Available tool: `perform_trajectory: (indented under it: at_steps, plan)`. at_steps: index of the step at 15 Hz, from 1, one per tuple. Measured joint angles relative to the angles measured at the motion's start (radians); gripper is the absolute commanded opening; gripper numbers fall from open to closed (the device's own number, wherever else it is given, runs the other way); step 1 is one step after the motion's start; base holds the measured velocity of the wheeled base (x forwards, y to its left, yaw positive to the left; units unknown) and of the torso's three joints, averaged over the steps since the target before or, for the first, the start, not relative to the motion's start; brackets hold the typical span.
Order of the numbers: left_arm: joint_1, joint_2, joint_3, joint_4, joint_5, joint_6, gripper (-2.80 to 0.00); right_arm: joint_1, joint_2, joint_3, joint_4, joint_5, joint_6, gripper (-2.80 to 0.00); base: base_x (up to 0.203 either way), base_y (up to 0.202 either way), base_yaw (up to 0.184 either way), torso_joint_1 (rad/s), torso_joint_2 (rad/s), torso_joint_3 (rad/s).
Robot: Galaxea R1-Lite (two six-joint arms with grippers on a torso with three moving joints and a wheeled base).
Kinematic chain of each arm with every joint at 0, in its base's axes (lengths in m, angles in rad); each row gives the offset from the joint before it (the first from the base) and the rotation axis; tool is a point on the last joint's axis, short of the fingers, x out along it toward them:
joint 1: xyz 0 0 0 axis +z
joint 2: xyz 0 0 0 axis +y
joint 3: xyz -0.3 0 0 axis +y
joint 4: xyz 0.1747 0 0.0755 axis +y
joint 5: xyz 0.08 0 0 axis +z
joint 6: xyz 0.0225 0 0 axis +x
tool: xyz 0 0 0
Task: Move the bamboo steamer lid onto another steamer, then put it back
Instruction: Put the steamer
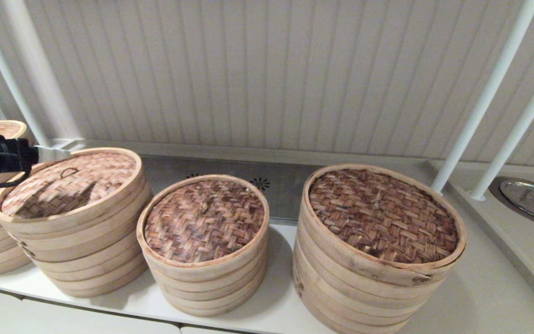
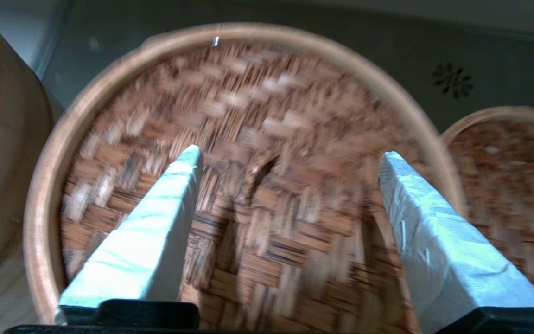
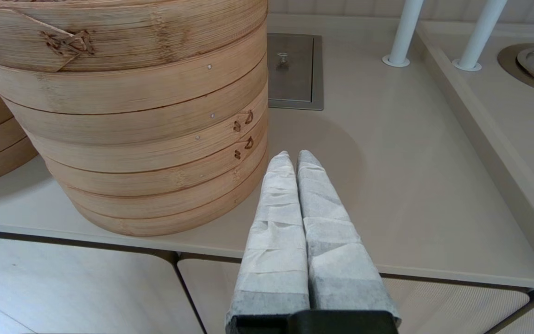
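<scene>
While my left gripper point(image 2: 290, 160) hovers spread wide above it, the bamboo steamer lid point(image 1: 67, 183) sits on the leftmost full stack: light, stiff, rim too broad, so I'd pinch its loop handle point(image 1: 68, 172). My right gripper point(image 3: 295, 157) is parked, pressed together.

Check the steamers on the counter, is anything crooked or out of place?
The light woven lid sits flat on its steamer. The left end effector hovers open over it. Nothing stands out.
</scene>
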Motion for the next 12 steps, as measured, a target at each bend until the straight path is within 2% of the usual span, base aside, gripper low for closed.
perform_trajectory:
  at_steps: [2, 3, 6, 10, 12]
  plan:
    - [0.0, -0.074, 0.018, 0.018, 0.0, -0.012, 0.0, 0.0, 0.0, 0.0, 0.0, 0.0, 0.0, -2.8, 0.0, 0.0, 0.0, 0.0, 0.0, 0.0]
    - [0.0, -0.115, 0.03, 0.038, -0.003, -0.024, -2.8, 0.0, 0.0, 0.0, 0.0, 0.0, 0.0, -2.8, 0.0, 0.0, 0.0, 0.0, 0.0, 0.0]
    - [-0.005, -0.257, 0.068, 0.148, -0.065, -0.061, -2.8, 0.0, 0.0, 0.0, 0.0, 0.0, 0.0, -2.8, 0.0, 0.0, 0.0, 0.0, 0.0, 0.0]
    - [-0.008, -0.44, 0.196, 0.31, -0.249, -0.088, -2.8, 0.0, 0.0, 0.0, 0.0, 0.0, 0.0, -2.8, 0.0, 0.0, 0.0, 0.0, 0.0, 0.0]
    - [-0.011, -0.514, 0.291, 0.328, -0.299, -0.087, -2.8, 0.0, 0.0, 0.0, 0.0, 0.0, 0.0, -2.8, 0.0, 0.0, 0.0, 0.0, 0.0, 0.0]
